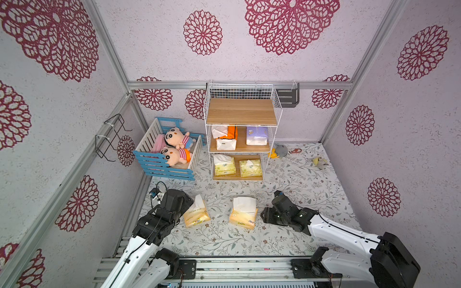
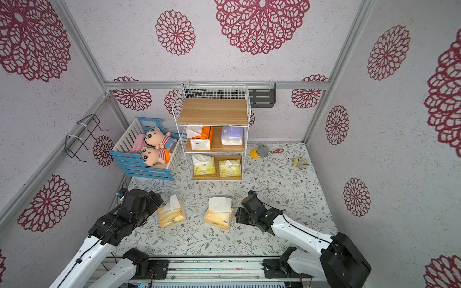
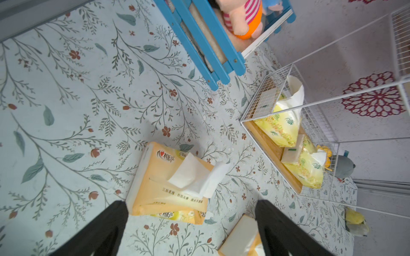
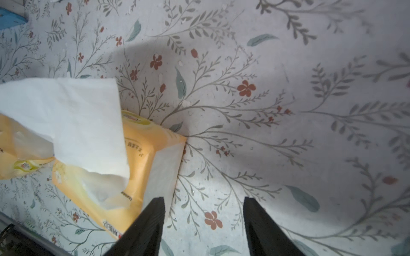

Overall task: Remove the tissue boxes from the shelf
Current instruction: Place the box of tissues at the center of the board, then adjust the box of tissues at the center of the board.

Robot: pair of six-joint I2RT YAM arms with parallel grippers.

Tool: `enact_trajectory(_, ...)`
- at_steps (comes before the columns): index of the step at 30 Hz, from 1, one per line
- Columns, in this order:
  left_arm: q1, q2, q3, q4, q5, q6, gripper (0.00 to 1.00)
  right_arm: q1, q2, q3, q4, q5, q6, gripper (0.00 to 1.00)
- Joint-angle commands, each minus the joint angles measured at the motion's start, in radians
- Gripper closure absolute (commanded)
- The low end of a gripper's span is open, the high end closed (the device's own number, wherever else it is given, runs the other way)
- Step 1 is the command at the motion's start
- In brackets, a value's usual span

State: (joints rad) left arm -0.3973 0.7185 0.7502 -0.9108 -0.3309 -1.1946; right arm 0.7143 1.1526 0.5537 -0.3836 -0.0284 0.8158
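Four tissue packs (image 1: 250, 168) sit on the shelf (image 1: 241, 112) at 12 o'clock of the worktop (image 1: 299, 184): two pale yellow packs (image 1: 224, 166) lowest, the lavender pack (image 1: 257, 136) at 3 o'clock of the bright orange pack (image 1: 232, 132) above. Two peach packs (image 1: 196, 214) lie at 6 o'clock, off it. All look light, soft, slick-wrapped; I'd pinch across the narrow body, below the loose tissue (image 3: 195, 175). Left gripper (image 3: 192, 206) and right gripper (image 4: 204, 204): jaws spread, empty
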Motion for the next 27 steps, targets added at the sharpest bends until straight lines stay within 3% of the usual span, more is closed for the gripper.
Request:
enact_trajectory(1, -0.011, -0.001, -0.026, -0.041, 0.020, -0.045, 0.03, -0.004, 0.029, 0.029, 0.024, -0.065, 0.034, 0.37)
enact_trajectory(13, -0.013, 0.004, -0.121, 0.014, 0.047, -0.106, 0.03, -0.032, 0.272, 0.174, 0.079, -0.043, -0.038, 0.32)
enact_trajectory(21, -0.014, 0.041, -0.161, 0.107, 0.043, -0.099, 0.03, -0.100, 0.290, 0.282, 0.048, -0.031, -0.152, 0.29)
enact_trajectory(27, -0.008, 0.120, -0.155, 0.156, 0.031, -0.079, 0.03, -0.092, 0.190, 0.277, 0.009, 0.007, -0.156, 0.27)
